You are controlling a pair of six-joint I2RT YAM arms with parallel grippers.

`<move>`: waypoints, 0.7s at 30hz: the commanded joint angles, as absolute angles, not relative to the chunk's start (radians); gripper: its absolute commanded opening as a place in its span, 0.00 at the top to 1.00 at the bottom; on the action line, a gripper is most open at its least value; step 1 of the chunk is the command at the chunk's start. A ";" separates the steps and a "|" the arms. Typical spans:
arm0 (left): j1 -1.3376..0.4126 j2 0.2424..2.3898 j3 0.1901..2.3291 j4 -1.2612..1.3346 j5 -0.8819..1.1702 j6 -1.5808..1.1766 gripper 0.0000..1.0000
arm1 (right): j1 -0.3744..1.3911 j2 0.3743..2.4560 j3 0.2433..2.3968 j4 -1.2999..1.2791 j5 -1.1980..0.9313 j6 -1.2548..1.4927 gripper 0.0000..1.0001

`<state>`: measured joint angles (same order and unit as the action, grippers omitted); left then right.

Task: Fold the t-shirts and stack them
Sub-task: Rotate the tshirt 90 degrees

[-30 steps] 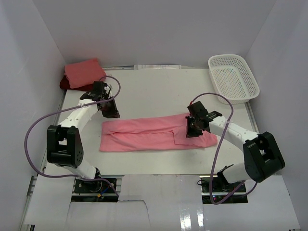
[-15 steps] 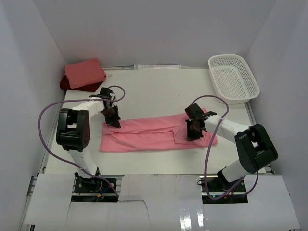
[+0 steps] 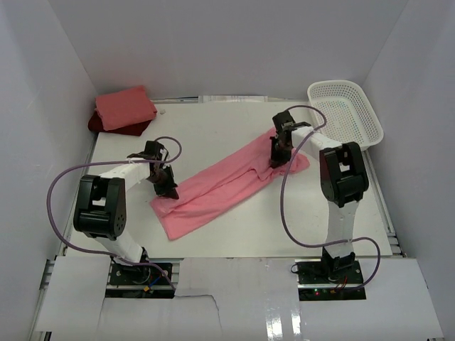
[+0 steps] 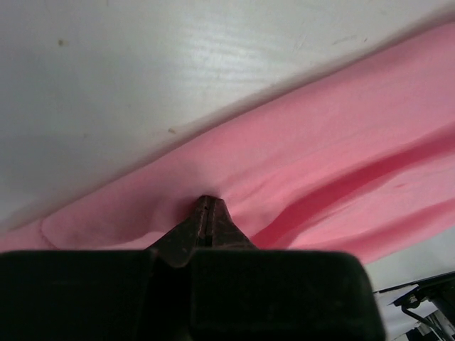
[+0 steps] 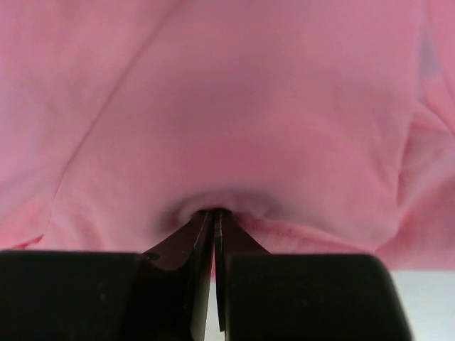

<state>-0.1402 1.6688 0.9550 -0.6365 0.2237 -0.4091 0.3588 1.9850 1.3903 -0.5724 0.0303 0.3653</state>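
Observation:
A rose pink t-shirt point(image 3: 220, 185), folded into a long strip, lies slanted across the table from lower left to upper right. My left gripper point(image 3: 169, 189) is shut on its left end, where the cloth bunches at the tips point(image 4: 206, 206). My right gripper point(image 3: 279, 158) is shut on its right end, with cloth puckered around the tips point(image 5: 215, 213). A folded salmon pink t-shirt point(image 3: 125, 106) lies on a dark red t-shirt point(image 3: 99, 126) at the back left corner.
A white plastic mesh basket point(image 3: 345, 114) stands at the back right. White walls close in the table on the left, back and right. The cables of both arms loop above the table beside the shirt.
Both grippers have closed on the ends of the rose pink shirt. The right gripper has pulled its end toward the back, so the strip has turned from level to slanted.

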 commanded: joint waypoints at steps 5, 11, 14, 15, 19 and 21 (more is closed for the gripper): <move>-0.198 1.487 0.848 -0.686 0.199 -0.498 1.00 | 0.324 2.314 1.814 -0.722 0.048 0.204 0.92; -0.328 1.417 0.796 -0.680 0.212 -0.621 1.00 | 0.296 2.503 2.170 -0.804 0.011 0.149 0.92; -0.393 1.410 0.753 -0.650 0.219 -0.675 1.00 | 0.284 2.577 2.282 -0.799 -0.031 0.133 0.92; -0.411 1.414 0.743 -0.640 0.221 -0.690 1.00 | 0.281 2.598 2.295 -0.792 -0.031 0.130 0.92; -0.526 1.416 0.697 -0.615 0.212 -0.756 1.00 | 0.253 2.614 2.286 -0.750 -0.041 0.127 0.92; -0.560 1.414 0.663 -0.598 0.209 -0.794 1.00 | 0.239 2.612 2.267 -0.727 -0.035 0.126 0.92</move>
<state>-0.5110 1.4315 0.7086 -0.6270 0.2195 -0.7189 0.2745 2.5423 2.2932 -0.7341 -0.0723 0.1623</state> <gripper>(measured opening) 0.028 0.080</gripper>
